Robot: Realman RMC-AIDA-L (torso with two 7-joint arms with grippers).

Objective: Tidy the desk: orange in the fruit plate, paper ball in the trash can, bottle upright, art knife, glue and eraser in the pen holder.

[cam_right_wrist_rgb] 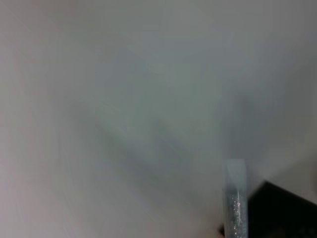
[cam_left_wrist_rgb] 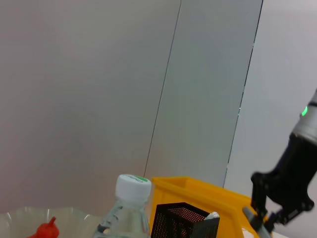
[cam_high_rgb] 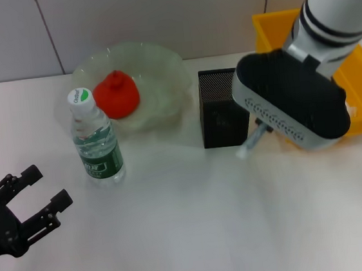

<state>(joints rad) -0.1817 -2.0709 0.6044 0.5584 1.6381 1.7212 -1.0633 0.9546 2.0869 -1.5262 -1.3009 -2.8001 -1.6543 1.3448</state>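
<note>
One slim grey stick, likely the glue [cam_high_rgb: 251, 140], hangs from the right gripper [cam_high_rgb: 265, 126] beside the pen holder [cam_high_rgb: 220, 109]; its grip looks closed. Light, stiff, slippery: hold mid-barrel. Left gripper [cam_high_rgb: 37, 194] idles spread above the desk [cam_high_rgb: 197, 224].

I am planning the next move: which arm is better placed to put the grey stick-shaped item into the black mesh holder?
The right arm. Its gripper already holds the stick right beside the holder. The left gripper sits open, far away, at the near left table edge.

White table [cam_high_rgb: 198, 237]; grey panelled wall [cam_high_rgb: 155, 15] behind.
</note>
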